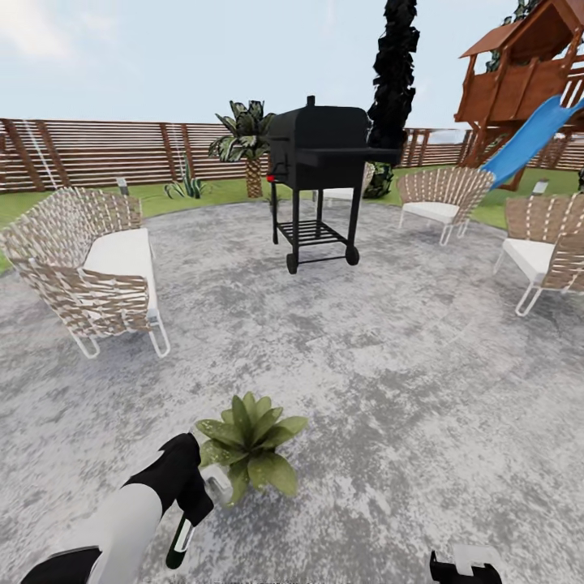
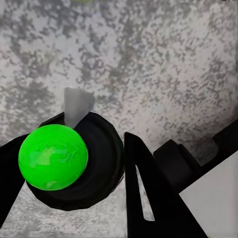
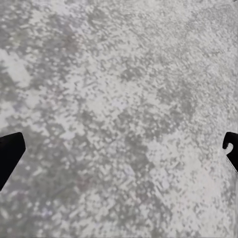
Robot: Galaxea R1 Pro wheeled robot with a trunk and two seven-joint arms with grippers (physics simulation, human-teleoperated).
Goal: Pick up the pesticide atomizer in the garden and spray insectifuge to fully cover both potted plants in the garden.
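1. The left gripper (image 1: 188, 519) had its jaws closed around the pesticide atomizer (image 1: 179, 543), a slim dark-green bottle with a pale band, hanging just beside one potted plant (image 1: 250, 444).
2. Pickup looked done; a pale grey spray cone was visible, so spraying had begun. The second plant's place could not be told.
3. The right gripper (image 3: 119, 148) hung wide open and empty over the mottled grey stone patio (image 1: 389, 357).
4. Broad pointed leaves formed a low rosette; wicker chairs (image 1: 89, 268) ringed a black grill (image 1: 320, 174).

My left arm (image 1: 122, 519) is a smooth white shell ending in a black wrist, and my left tool (image 2: 99, 173) has flat, black, wedge-shaped fingers (image 2: 148, 198). My right tool (image 3: 119, 148) shows two black fingertips, one notched; a white-and-black block sits above it.
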